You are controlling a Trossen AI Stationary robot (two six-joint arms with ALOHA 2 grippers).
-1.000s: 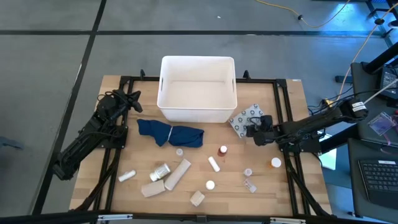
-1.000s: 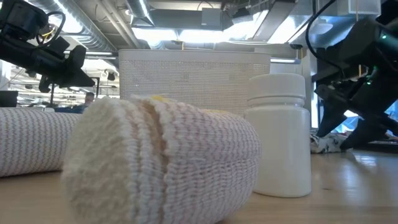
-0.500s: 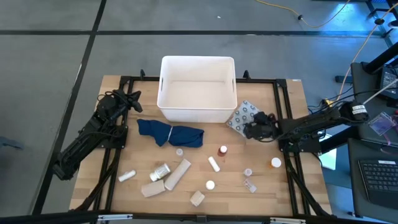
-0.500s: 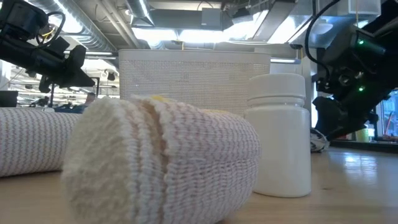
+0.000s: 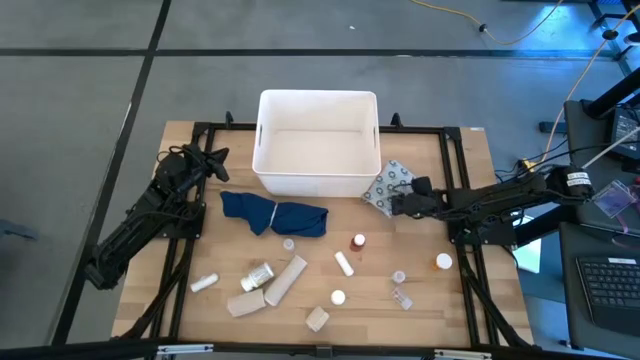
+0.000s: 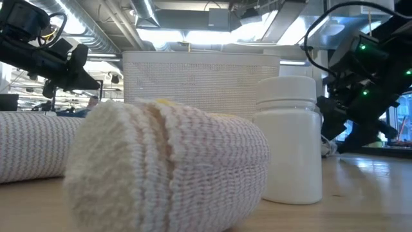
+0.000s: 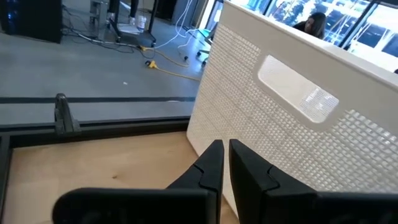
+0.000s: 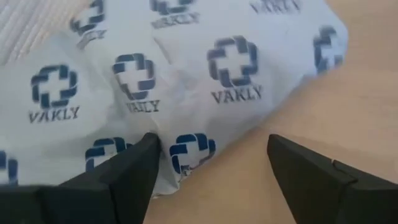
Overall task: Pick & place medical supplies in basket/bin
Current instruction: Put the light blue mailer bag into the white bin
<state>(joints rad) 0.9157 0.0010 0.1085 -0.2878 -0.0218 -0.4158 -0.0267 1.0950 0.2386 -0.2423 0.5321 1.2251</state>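
Note:
The white tub [image 5: 318, 143] stands at the table's far middle. The grey dotted packet [image 5: 388, 184], printed with blue crosses in the right wrist view [image 8: 186, 74], lies at the tub's right near corner with its far edge up against the tub wall [image 8: 25, 25]. My right gripper [image 5: 396, 203] is open, low at the packet's near right edge. My left gripper [image 5: 215, 160] waits shut at the table's left, pointing at the tub [image 7: 298, 124]. Bandage rolls [image 5: 285, 280], a block [image 5: 317, 318] and vials [image 5: 358, 241] lie on the near half. My right gripper comes in slanting steeply down from the table's right. One finger [image 8: 134, 168] lies against the packet's near edge [image 8: 180, 158], while the other finger [image 8: 305, 168] stands over bare wood. The packet rests on the table, bulged up toward the tub.
A dark blue cloth [image 5: 275, 213] lies in front of the tub. White bottles [image 5: 344, 263], [image 5: 205, 283] and a white-capped orange vial [image 5: 443, 262] are scattered near. In the low view a bandage roll [image 6: 167, 167] and a white bottle [image 6: 288, 138] stand close to the camera.
My right gripper has moved toward the table's left, toward the tub. The packet has slid left ahead of it, coming up against the tub's right near corner. The left arm has kept still.

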